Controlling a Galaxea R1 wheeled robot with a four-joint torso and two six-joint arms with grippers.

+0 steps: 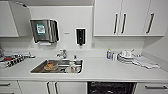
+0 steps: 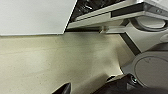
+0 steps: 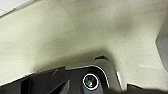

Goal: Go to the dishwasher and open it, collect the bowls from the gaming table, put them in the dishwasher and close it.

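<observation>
We face a white kitchen tabletop (image 1: pixel 105 71) with a steel sink (image 1: pixel 37 67) sunk into it. Inside the sink sits an orange-brown dish (image 1: pixel 50 66) among a few pale items we cannot make out. A tap (image 1: pixel 62 53) stands behind the sink. On the wall above hang a steel paper towel dispenser (image 1: pixel 45 30) and a small dark soap dispenser (image 1: pixel 80 36). White upper cabinets (image 1: pixel 130 17) with dark bar handles run along the top.

Toward the far end of the tabletop stand a small bottle (image 1: pixel 109 54), a stack of pale plates and cups (image 1: pixel 125 57) and a folded cloth (image 1: pixel 146 62). At the other end lies a rack of mixed small items (image 1: pixel 11 61), too blurred to name.

The dishwasher (image 1: pixel 111 88) sits under the tabletop, beside the white lower doors (image 1: pixel 52 88); its front is down and its dark interior with racks shows. In the left wrist view its opened door edge (image 2: pixel 100 17) and dark rack show above a speckled cream floor (image 2: pixel 62 62), next to a white cabinet panel (image 2: pixel 32 15).

Our left hand (image 2: pixel 65 89) shows as a dark tip low over the floor, well apart from the dishwasher; we cannot tell whether its fingers are apart or together. The right wrist view shows the same speckled floor (image 3: pixel 87 32) beyond our own dark hardware, and of the right hand we likewise cannot tell.
</observation>
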